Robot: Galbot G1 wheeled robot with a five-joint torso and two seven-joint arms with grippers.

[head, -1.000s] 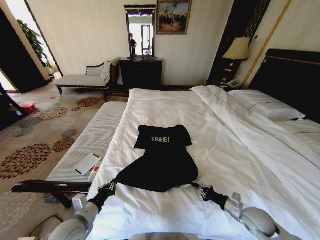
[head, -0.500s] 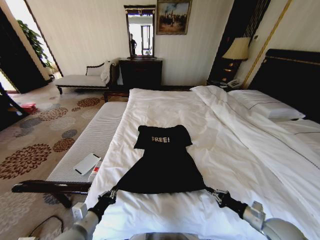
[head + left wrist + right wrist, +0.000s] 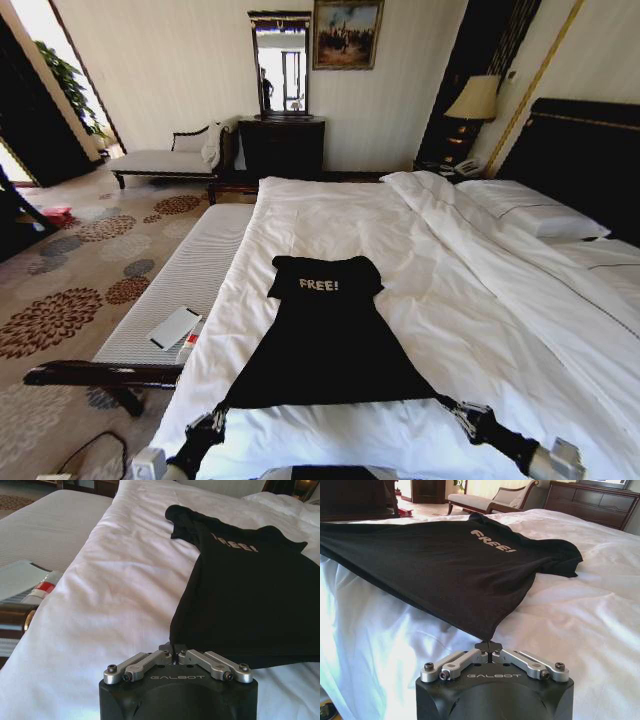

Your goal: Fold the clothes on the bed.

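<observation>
The clothes [image 3: 325, 340] are one black top with white "FREE!" lettering, spread flat on the white duvet of the bed [image 3: 330, 215], hem toward me. My left gripper [image 3: 205, 430] is shut on the hem's left corner, seen in the left wrist view as the left gripper [image 3: 174, 652] pinching the clothes [image 3: 250, 590]. My right gripper [image 3: 470, 418] is shut on the hem's right corner; the right wrist view has the right gripper [image 3: 489, 647] clamped on the clothes [image 3: 450, 565]. The hem is stretched taut between both grippers.
A pale padded bench [image 3: 185, 270] with a white booklet [image 3: 173, 327] runs along the bed's left side. A dark wood rail [image 3: 100, 374] lies near my left arm. Pillows [image 3: 530, 210] and the dark headboard [image 3: 590, 160] are at right; a chaise [image 3: 165, 160] and dresser [image 3: 282, 145] stand behind.
Both grippers have drawn back toward me and apart, pulling the hem with them. The top has gone from bunched and narrow to wide, flat and taut.
</observation>
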